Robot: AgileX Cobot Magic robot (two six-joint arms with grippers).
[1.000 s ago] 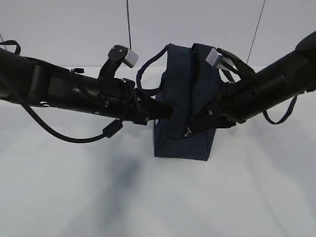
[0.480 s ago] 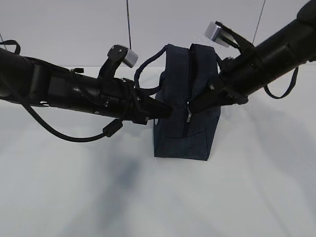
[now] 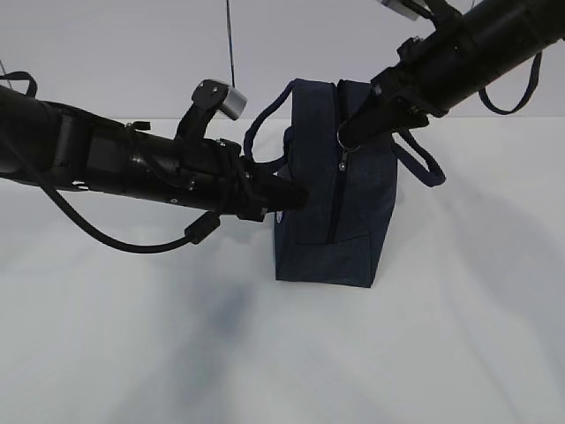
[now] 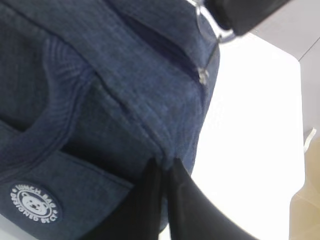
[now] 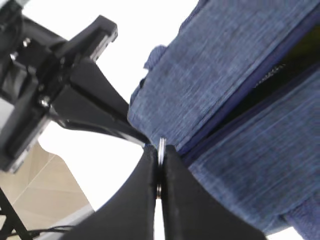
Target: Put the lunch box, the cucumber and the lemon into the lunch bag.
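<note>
On the white table stands the boxy dark navy fabric lunch bag (image 3: 335,185), upright. Against its left side the left gripper (image 3: 296,198) is pinched shut on the fabric. The right gripper (image 3: 353,132), clamped on the silver ring pull (image 3: 343,139), has risen from low on the bag's front to near its top, drawing the zipper along. A round white logo (image 4: 35,209) reads "LUNCH BAG". The lunch box, cucumber and lemon are not in view.

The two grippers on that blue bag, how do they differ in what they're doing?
The left gripper pinches the fabric about halfway up the lunch bag, on its left side; the right gripper is clamped on the zipper's ring pull, high up near the top. The left arm lies nearly level; the right slants down from above. Both are shut.
</note>
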